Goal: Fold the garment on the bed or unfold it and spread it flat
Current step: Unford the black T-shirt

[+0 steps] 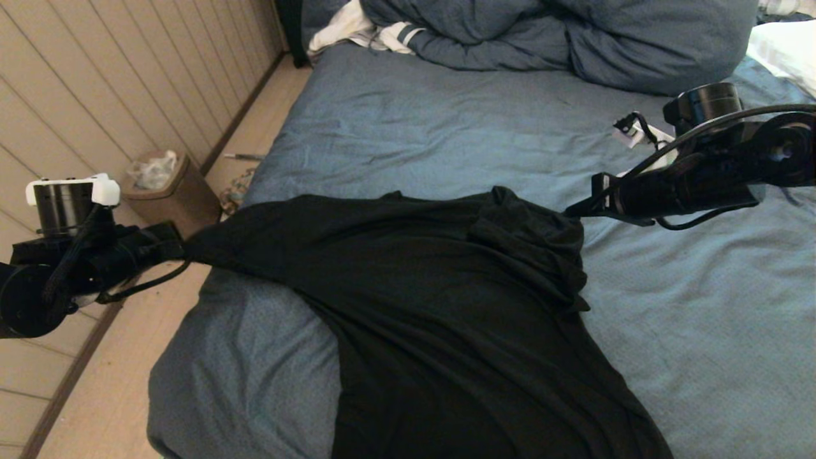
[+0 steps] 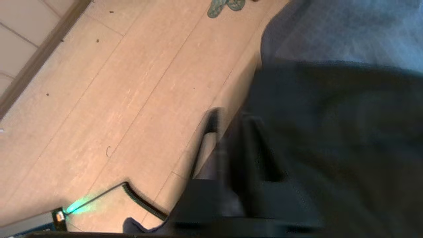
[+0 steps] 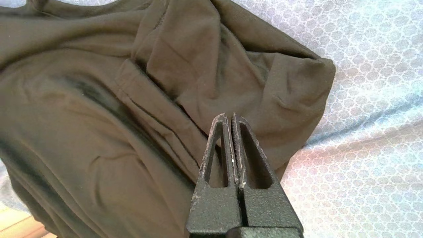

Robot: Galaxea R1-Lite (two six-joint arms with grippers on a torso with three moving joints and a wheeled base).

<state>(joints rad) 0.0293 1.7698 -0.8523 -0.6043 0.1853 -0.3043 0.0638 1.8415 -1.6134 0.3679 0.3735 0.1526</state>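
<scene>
black T-shirt (image 1: 446, 306): plain side up, wrinkled, sleeve bunched centre-right, lower centre on bed (image 1: 701, 331) | left gripper (image 1: 182, 248): at shirt's left corner, finger state unclear | right gripper (image 3: 230, 116): fingers together, empty, above sleeve

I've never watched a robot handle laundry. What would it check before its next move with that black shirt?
1. Shirt on the bed: ok, though one corner is stretched out past the bed's edge.
2. Shirt spread flat: not ok, bunched near the right hand.
3. Right hand free of cloth: ok, fingers shut with nothing between them, above the shirt.
4. Left hand gripping the shirt's stretched corner: cannot tell.
5. Printed front facing up: not ok, only plain black shows.
</scene>
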